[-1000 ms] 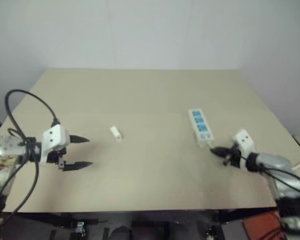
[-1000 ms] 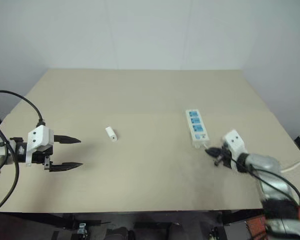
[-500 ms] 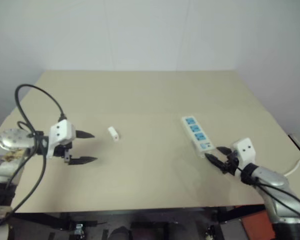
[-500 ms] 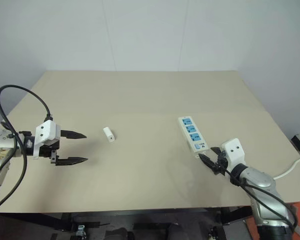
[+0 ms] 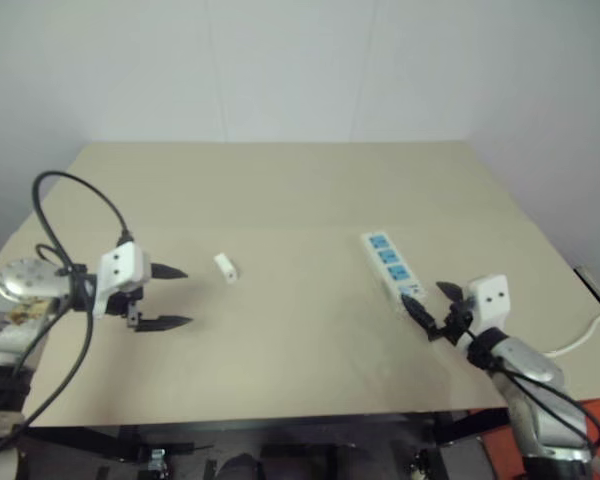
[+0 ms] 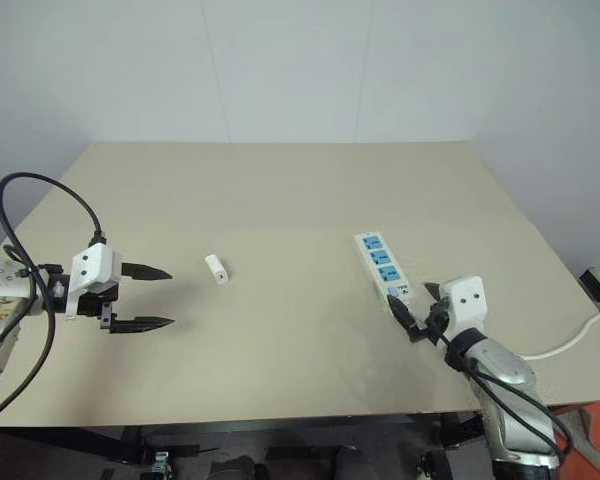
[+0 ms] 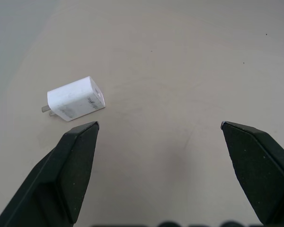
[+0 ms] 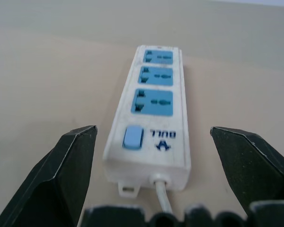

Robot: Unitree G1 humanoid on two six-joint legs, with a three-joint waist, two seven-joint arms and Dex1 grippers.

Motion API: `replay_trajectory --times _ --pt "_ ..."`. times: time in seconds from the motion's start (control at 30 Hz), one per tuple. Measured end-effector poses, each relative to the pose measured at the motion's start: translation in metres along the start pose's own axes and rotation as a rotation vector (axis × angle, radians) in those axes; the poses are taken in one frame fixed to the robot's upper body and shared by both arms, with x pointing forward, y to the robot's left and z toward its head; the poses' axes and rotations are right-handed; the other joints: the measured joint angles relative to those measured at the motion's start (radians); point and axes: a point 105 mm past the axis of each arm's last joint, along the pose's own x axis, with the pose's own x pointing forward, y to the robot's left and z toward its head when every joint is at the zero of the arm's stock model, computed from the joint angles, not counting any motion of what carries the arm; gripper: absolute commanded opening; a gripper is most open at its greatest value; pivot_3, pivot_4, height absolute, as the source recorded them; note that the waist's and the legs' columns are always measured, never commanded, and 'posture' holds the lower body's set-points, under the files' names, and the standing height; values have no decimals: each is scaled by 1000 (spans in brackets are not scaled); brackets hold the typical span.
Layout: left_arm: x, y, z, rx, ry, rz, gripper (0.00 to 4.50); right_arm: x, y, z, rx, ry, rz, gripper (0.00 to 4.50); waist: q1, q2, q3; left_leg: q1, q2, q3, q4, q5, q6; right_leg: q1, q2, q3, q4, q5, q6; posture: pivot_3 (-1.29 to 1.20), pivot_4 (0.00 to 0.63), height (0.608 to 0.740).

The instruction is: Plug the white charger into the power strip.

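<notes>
Left gripper (image 7: 158, 127): jaws wide apart, empty, near the white charger (image 7: 76, 99).
Right gripper (image 8: 154, 132): jaws wide apart, empty, facing the power strip (image 8: 152, 109).

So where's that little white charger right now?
The charger lies on its side on the table, left of middle, just ahead of the open left tool and well apart from the power strip on the right.

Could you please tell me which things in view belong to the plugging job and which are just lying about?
Part of the job: white charger, power strip, left gripper, right gripper.
Just there: table, the strip's white cord.
</notes>
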Motion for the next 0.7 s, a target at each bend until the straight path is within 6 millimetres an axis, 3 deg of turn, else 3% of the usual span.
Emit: replay_trajectory --times 0.53,0.7 --pt "1 1 1 14 -6 9 4500 19 5 -33 54 38 -68 4475 -2 0 0 0 0 0 0 0 0 0 0 0 0 0 0 0 150 740" --pt "2 1 1 18 -9 15 4500 26 9 -34 81 -10 -103 4475 -5 0 0 1 0 0 0 0 0 0 0 1 1 0 0 0 150 740"
